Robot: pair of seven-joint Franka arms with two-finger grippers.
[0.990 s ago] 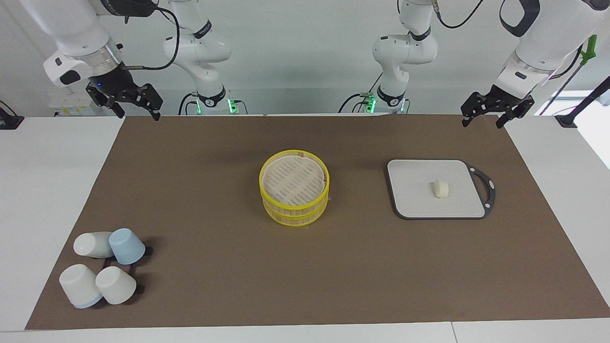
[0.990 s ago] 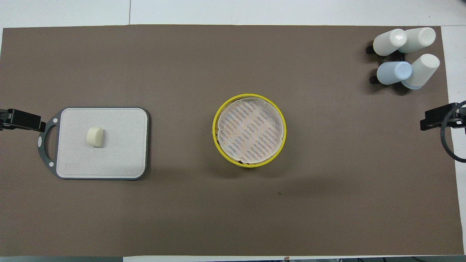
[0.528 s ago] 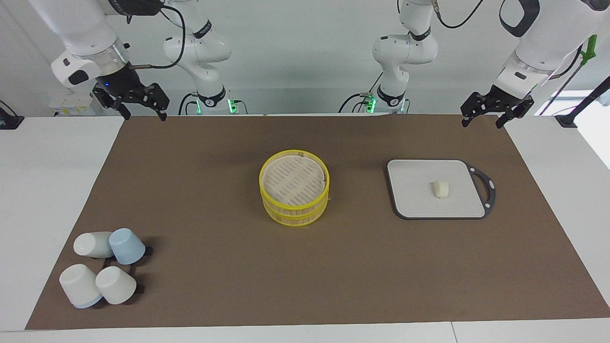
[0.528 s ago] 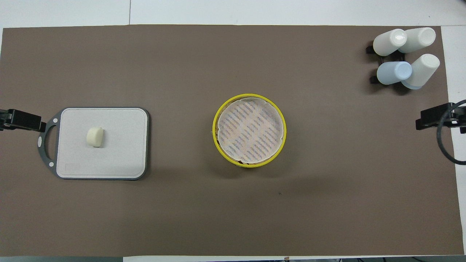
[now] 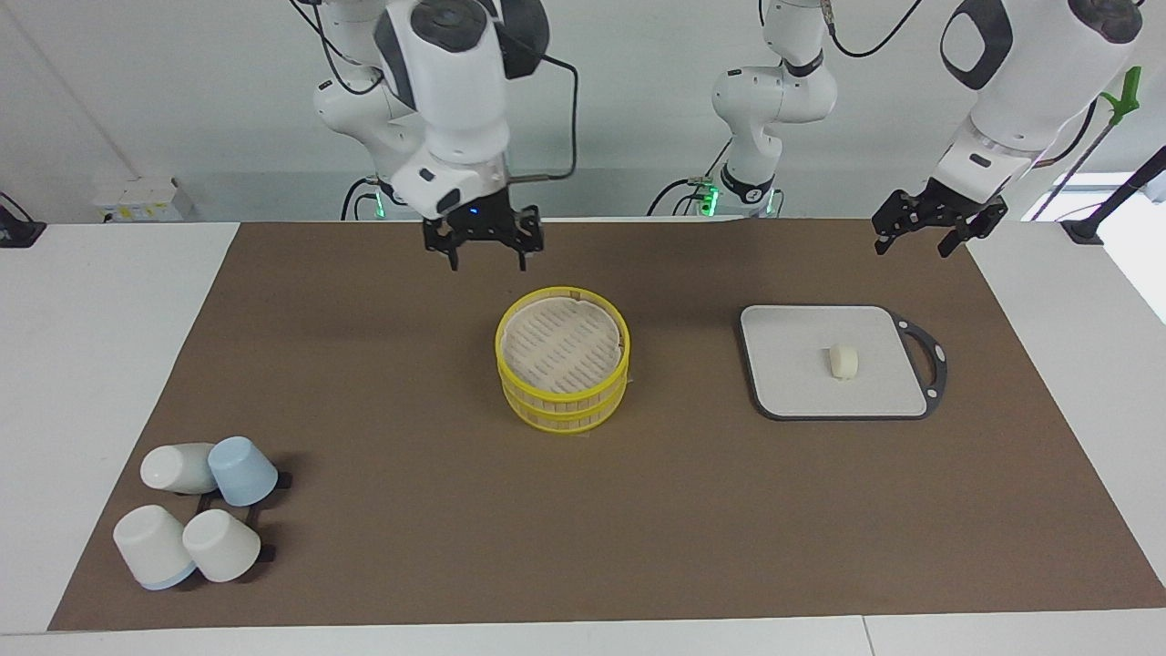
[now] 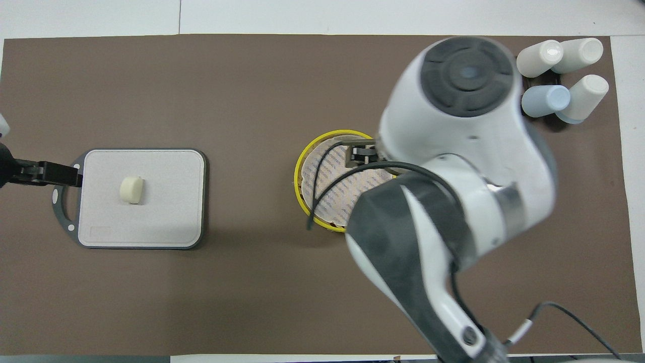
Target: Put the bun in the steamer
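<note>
The bun [image 5: 843, 361] lies on the gray board [image 5: 792, 374], toward the left arm's end of the table; it also shows in the overhead view [image 6: 132, 190]. The yellow-rimmed steamer [image 5: 563, 403] stands mid-table, its two tiers stacked and its slatted floor bare. My right gripper [image 5: 487, 262] is open and empty, raised over the steamer; in the overhead view [image 6: 359, 155] the arm hides part of the steamer [image 6: 298, 181]. My left gripper [image 5: 914, 246] is open and empty, raised over the board's handle [image 6: 59, 201].
Several white and pale blue cups [image 5: 196, 510] lie on a black rack at the right arm's end, far from the robots. A brown mat [image 5: 410, 383] covers the table.
My right arm has swung from the table's end to over the steamer. My left gripper has shifted slightly toward the board.
</note>
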